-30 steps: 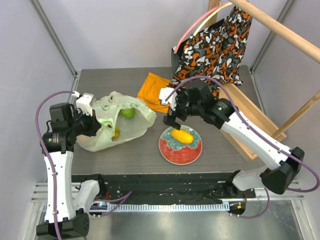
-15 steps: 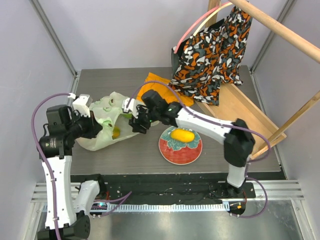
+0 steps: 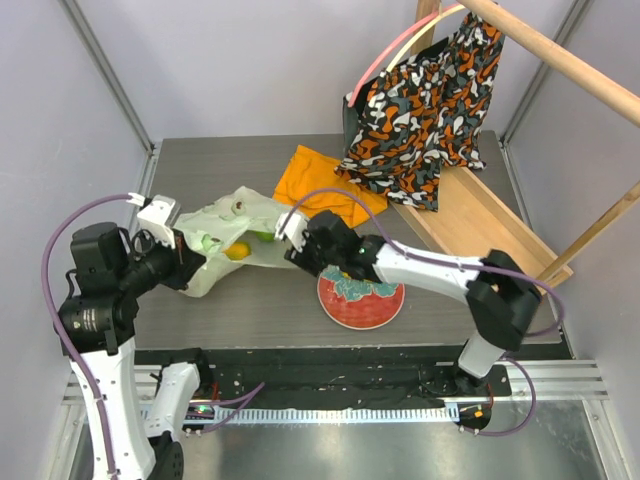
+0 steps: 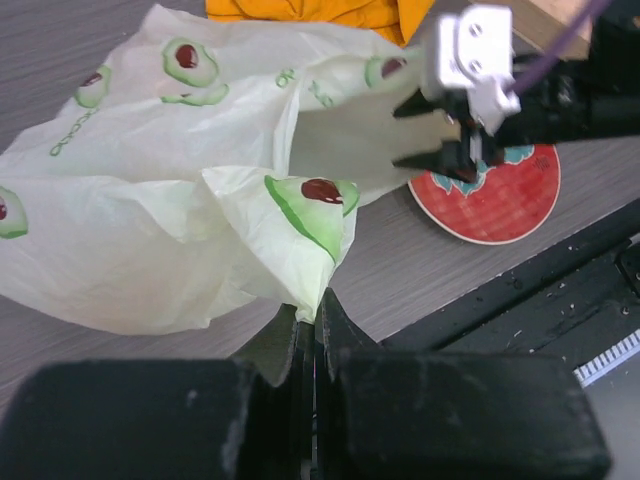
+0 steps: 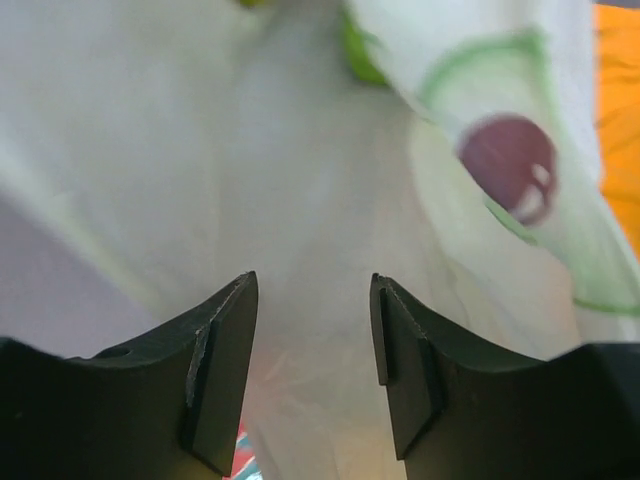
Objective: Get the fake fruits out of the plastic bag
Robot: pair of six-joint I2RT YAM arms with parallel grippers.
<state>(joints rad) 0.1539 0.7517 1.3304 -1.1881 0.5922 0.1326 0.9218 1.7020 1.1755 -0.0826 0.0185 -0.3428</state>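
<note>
Pale-green bag (image 3: 225, 222) lies crumpled on the tabletop (image 3: 250, 310), one fold pinched between the tightly pressed jaws of the left gripper (image 4: 314, 316). At the bag's open mouth sits the right gripper (image 4: 405, 133), jaws spread, with bag film filling the view ahead of them. A yellow fruit (image 3: 237, 250) shows inside the bag, between the two sets of jaws. Just behind the right jaws lies a red plate (image 3: 362, 302).

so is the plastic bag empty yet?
Not empty: a yellow fruit shows inside the plastic bag, at its mouth, in the top view.
</note>
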